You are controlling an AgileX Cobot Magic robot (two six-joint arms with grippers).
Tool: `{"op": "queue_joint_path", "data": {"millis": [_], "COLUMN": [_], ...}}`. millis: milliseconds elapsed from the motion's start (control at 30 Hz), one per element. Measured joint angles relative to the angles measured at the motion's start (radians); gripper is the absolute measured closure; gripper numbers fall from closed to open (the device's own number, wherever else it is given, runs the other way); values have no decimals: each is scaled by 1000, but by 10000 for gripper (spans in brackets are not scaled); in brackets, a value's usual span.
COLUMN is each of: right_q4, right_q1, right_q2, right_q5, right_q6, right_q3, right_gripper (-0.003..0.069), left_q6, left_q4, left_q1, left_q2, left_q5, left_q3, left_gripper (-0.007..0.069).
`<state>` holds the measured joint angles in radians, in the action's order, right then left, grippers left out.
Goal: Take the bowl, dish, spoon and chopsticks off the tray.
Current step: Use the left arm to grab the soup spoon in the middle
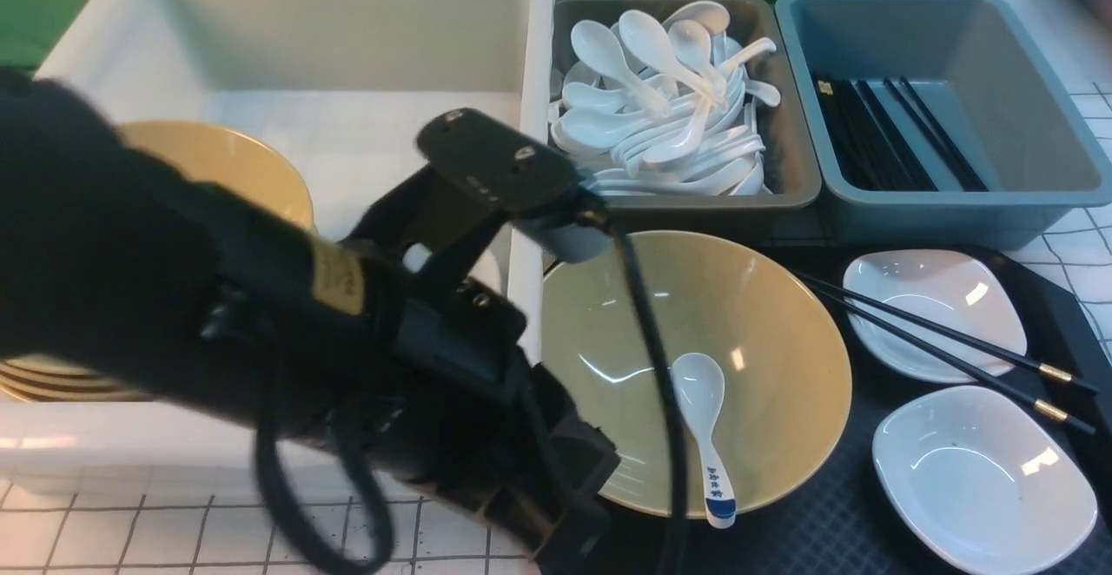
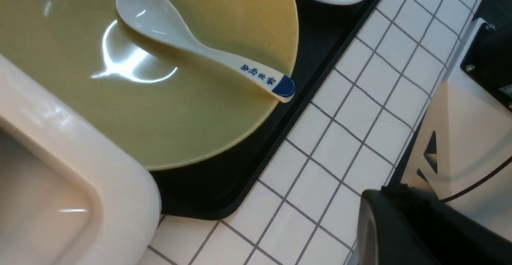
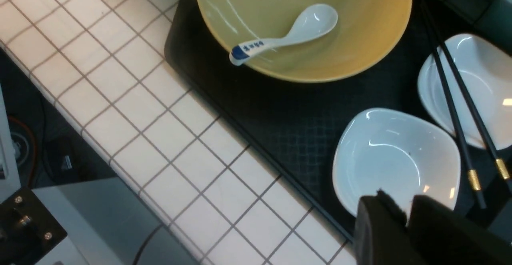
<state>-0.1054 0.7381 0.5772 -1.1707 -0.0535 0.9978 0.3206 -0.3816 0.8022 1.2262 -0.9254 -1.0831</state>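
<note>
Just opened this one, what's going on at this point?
Nothing is cleared yet. The bowl sits on the tray with the spoon lying inside it, and the chopsticks rest across the farther white dish. The left gripper hovers off the bowl's near-left side; I can't tell if it is open. The right gripper, shut and empty, hangs by the nearer white dish.

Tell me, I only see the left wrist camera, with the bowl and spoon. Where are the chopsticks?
Observer: The chopsticks lie across the farther white dish, on the tray.
Operator: Is there another dish?
Observer: Yes, a nearer white dish sits on the tray, right of the bowl.
Operator: Any more spoons?
Observer: A grey bin behind the bowl holds plain white spoons.
</note>
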Motion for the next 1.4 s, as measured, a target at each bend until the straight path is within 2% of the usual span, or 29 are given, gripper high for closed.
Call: {"op": "queue_joint_path", "data": {"millis": [167,267,367,500,633,733,900,1233,1400], "right_q4": [0,0,-53,-33,-33,-33,-33,-33,-83], "right_q1": [0,0,0,0,0,0,0,0,0], "right_q2": [-20,-13,-3,-2,-3,-4,-4,-5,-5], "right_q5": [0,0,0,-1,-1,-1,-1,-1,-1], "right_q6": [-13,-60,-76,-110,-118,-117,-103,-102,-102], "right_q3": [0,0,2,2,2,2,2,2,3], "right_gripper": [536,531,529,529,525,520,517,512,507], "left_q6": [-57,-120,-223,-370,-445,-543,-580,-614,-721], "left_q4": [-32,1,49,67,104,179,242,248,296], "left_q1": [7,28,46,55,88,127,137,137,137], "left_q2": [118,153,158,191,279,378,414,414,437], "left_q5": [-2,-2,2,4,-14,-73,-107,-117,-116], "left_q3": [-68,-100,-127,-166,-216,-297,-345,-348,-373], "left_gripper": [624,624,624,624,624,624,624,624,624]}}
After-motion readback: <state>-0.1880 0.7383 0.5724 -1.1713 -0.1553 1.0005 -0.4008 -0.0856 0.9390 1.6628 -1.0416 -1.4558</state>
